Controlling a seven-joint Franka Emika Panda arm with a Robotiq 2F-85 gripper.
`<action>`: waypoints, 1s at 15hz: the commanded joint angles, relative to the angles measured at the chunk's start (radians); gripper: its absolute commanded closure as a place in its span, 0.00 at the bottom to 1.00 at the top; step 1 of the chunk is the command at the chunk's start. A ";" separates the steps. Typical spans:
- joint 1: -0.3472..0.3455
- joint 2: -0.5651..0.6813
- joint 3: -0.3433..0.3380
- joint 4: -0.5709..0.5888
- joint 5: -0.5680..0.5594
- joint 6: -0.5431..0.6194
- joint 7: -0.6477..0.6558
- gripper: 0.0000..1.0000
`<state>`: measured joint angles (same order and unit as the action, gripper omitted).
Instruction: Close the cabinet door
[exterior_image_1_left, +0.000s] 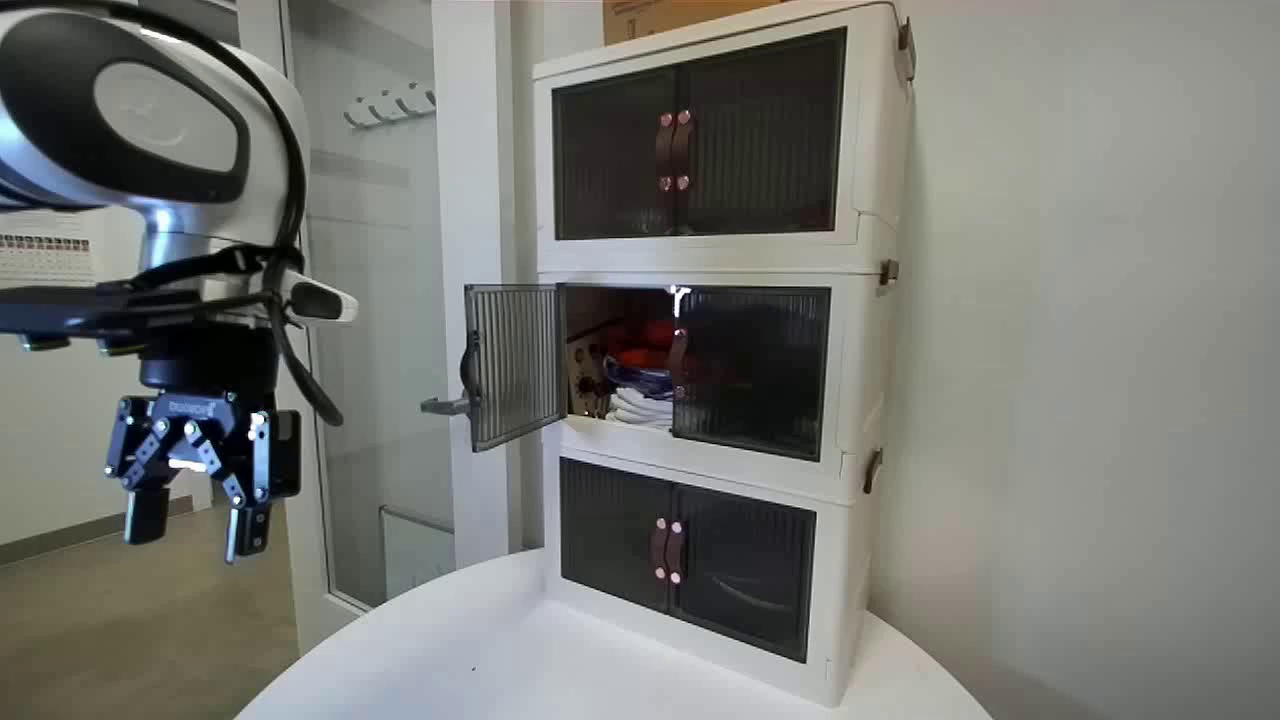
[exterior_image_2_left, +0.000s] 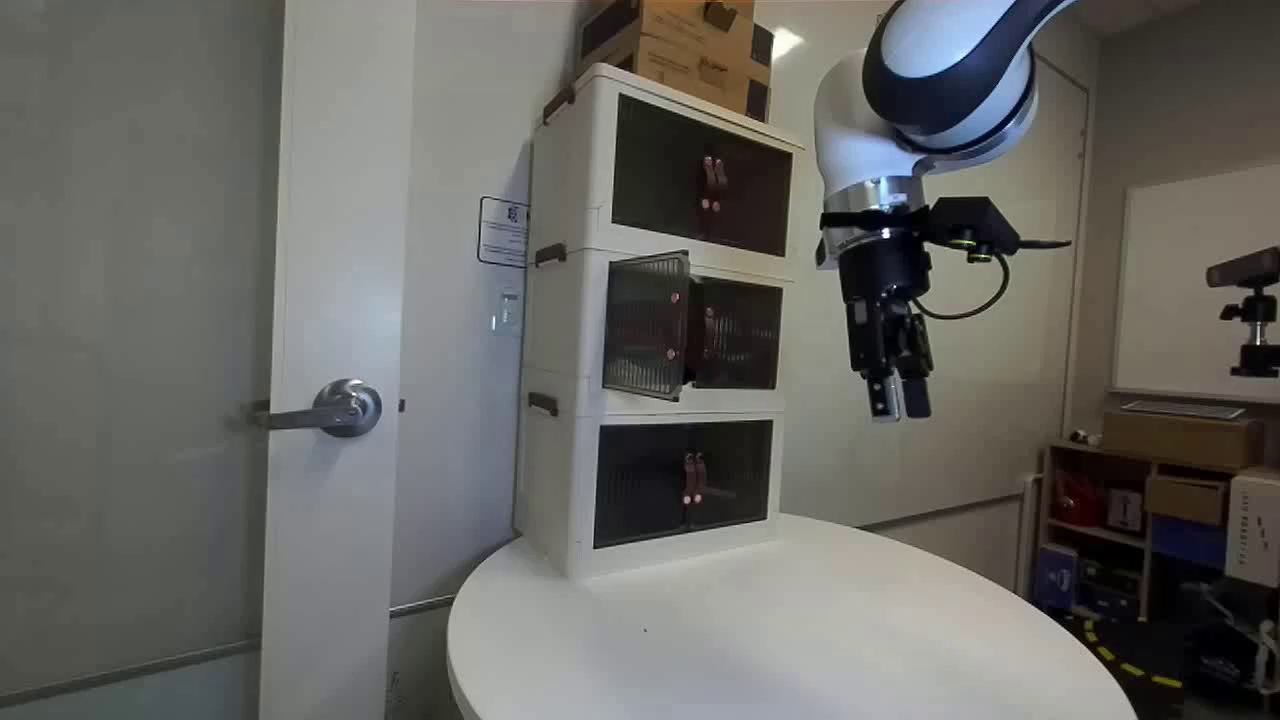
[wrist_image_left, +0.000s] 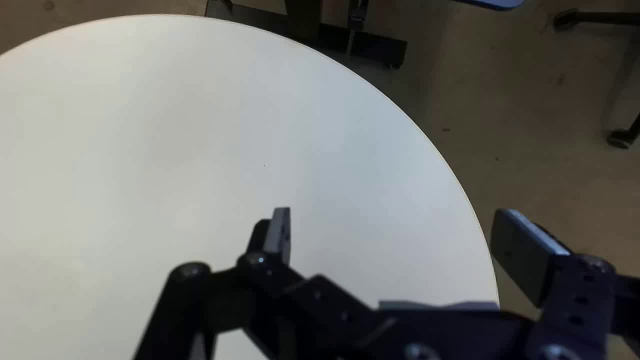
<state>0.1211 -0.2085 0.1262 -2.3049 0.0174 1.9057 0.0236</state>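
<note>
- Plainly, the small dark smoky translucent rectangular cabinet door (exterior_image_1_left: 518, 365) stands swung outward; we find it as the left leaf in the middle tier of the white three-tier cabinet (exterior_image_1_left: 862, 350).
- On its free edge, in an exterior view, we make out a small dark vertical strap handle (exterior_image_2_left: 674, 326) with two coppery studs (exterior_image_2_left: 675, 297).
- Through the gap we see a red-orange item (exterior_image_1_left: 645, 335), a blue bundle (exterior_image_1_left: 640, 380) and a white folded stack (exterior_image_1_left: 640, 408); the rest inside is too dim to name.
- The matching dark smoky right leaf (exterior_image_1_left: 755, 370) sits at or near its frame; we cannot tell whether it is fully closed.
- Above and below, we see the dark ribbed upper doors (exterior_image_1_left: 760, 135) and dark ribbed lower doors (exterior_image_1_left: 745, 575) closed.
- The black jaws of the white-and-black robot arm (exterior_image_2_left: 850, 130) point downward, spread wide, and we see nothing held between them.
- In both exterior views the jaws hang well apart from the cabinet door.
- In the wrist view, we look past the jaws onto the round white table (wrist_image_left: 225, 125), its curved rim showing between the fingers (wrist_image_left: 522, 260), with brown floor (wrist_image_left: 500, 175) beyond it.
- The cabinet stands on the table, and we note a printed brown cardboard box (exterior_image_2_left: 690, 60) on its top.
</note>
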 joint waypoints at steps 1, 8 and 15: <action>0.000 0.000 0.000 0.001 0.000 -0.001 0.000 0.00; -0.006 0.058 -0.012 0.055 -0.007 -0.022 -0.051 0.00; -0.005 0.070 -0.018 0.089 -0.006 -0.023 -0.130 0.00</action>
<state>0.1155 -0.1471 0.1171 -2.2515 0.0089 1.9060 -0.0492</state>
